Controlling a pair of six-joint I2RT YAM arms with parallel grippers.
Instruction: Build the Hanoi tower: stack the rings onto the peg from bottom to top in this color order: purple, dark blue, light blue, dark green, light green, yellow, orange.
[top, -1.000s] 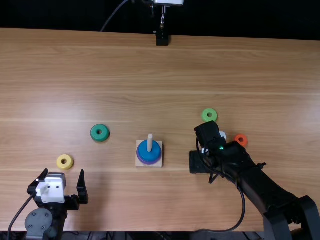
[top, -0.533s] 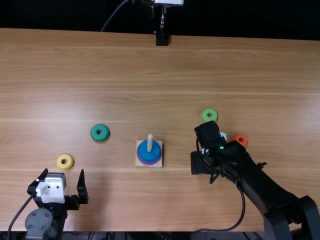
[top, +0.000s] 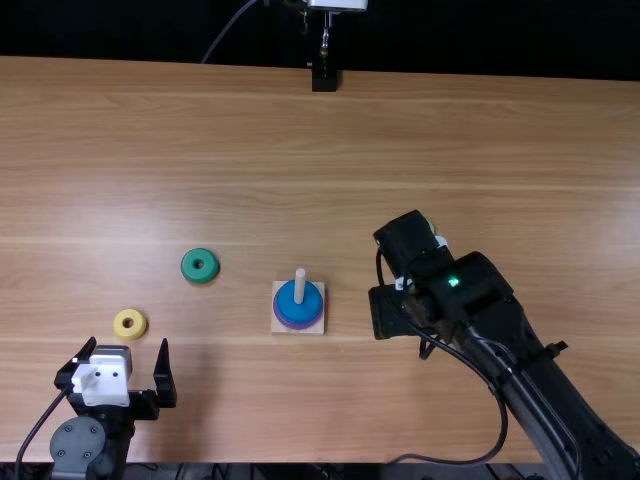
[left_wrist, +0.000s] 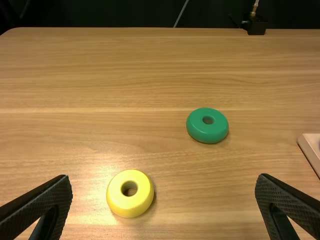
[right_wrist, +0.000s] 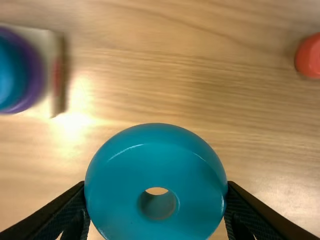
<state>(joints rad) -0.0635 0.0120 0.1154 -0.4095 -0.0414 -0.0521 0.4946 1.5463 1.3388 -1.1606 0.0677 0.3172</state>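
Peg: upright in its wooden base at the middle of the near half of the table; clock positions below are read in the top view from the peg, 12 o'clock at the far edge.
Purple ring: around the peg, at the bottom.
Dark blue ring: around the peg, directly above the purple ring; bare peg stands above it.
Light blue ring: third in order, held off the peg.
Right gripper: at 3 o'clock, fingers closed on opposite sides of the light blue ring.
Step in hand: judged to be placing the light blue ring on the peg.
Alignment: travel toward 9 o'clock above peg height; centre the hole over the peg tip before lowering.
Attitude: level the ring; a tilted bore could jam or push the base.
Release: seat it flat on the dark blue ring, part the fingers evenly, then lift straight up.
Dark green ring: on the table between 9 and 10 o'clock; next to load.
Yellow ring: between 8 and 9 o'clock.
Orange ring: on the table, for last.
Left gripper: at 8 o'clock, empty, fingers wide apart.
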